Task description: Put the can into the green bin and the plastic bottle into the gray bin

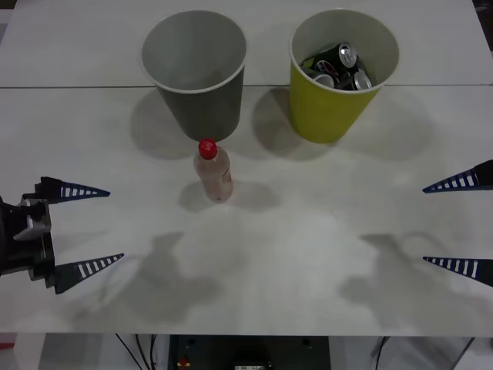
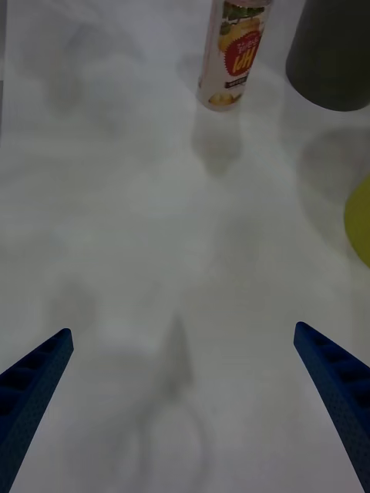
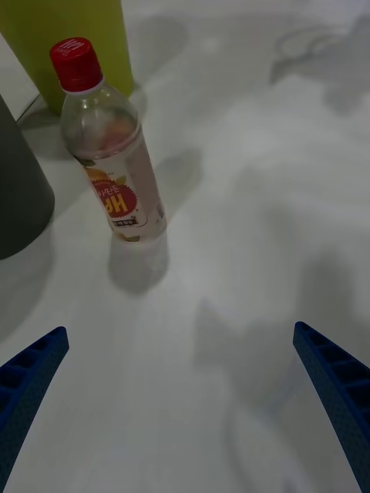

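While both pairs of jaws stand wide open and empty, your left gripper (image 1: 96, 228) moves in from the table's (image 1: 308, 262) left edge and your right gripper (image 1: 461, 225) waits by its right edge. Upright at the table's middle stands the plastic bottle (image 1: 214, 170), just in front of the gray bin (image 1: 194, 73). Cans already lie in the green bin (image 1: 343, 73). Approach too fast and you probably tip the bottle or nudge the gray bin.

We see a big white table (image 1: 308, 254) w/ 3 things on it: a tall dark gray cup-shaped bin (image 1: 196, 73), a yellow-green cup-shaped bin (image 1: 335, 85) & a small clear plastic bottle w/ a red cap (image 1: 213, 171), standing up.
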You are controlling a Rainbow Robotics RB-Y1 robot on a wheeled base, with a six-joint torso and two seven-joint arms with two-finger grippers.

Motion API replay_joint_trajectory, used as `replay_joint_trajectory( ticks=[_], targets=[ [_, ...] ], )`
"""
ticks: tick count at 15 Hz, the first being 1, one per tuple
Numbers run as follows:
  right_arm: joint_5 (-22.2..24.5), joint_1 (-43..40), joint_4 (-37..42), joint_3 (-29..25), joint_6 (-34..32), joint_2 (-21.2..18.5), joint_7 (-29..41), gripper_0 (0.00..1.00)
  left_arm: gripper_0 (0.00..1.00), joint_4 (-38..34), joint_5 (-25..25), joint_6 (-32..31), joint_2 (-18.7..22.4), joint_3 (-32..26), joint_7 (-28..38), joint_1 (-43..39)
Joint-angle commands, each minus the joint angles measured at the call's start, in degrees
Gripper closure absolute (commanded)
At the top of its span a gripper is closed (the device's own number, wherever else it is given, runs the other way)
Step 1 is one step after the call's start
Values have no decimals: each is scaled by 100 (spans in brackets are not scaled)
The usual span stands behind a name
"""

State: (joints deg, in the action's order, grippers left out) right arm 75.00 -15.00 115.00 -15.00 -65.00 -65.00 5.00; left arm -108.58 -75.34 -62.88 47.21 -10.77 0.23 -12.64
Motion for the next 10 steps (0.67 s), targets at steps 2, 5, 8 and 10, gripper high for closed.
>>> replay_joint_trajectory(
  ticks=[2,5,8,10],
  targets=[
    [0,0,0,0,0,0,0,0,0,583,301,215,-186,444,-76,437],
    [0,0,0,0,0,0,0,0,0,979,371,365,-414,717,-173,780],
    [0,0,0,0,0,0,0,0,0,1260,380,540,-818,778,-516,956],
    [0,0,0,0,0,0,0,0,0,1471,433,655,-1064,778,-876,1000]
  ],
)
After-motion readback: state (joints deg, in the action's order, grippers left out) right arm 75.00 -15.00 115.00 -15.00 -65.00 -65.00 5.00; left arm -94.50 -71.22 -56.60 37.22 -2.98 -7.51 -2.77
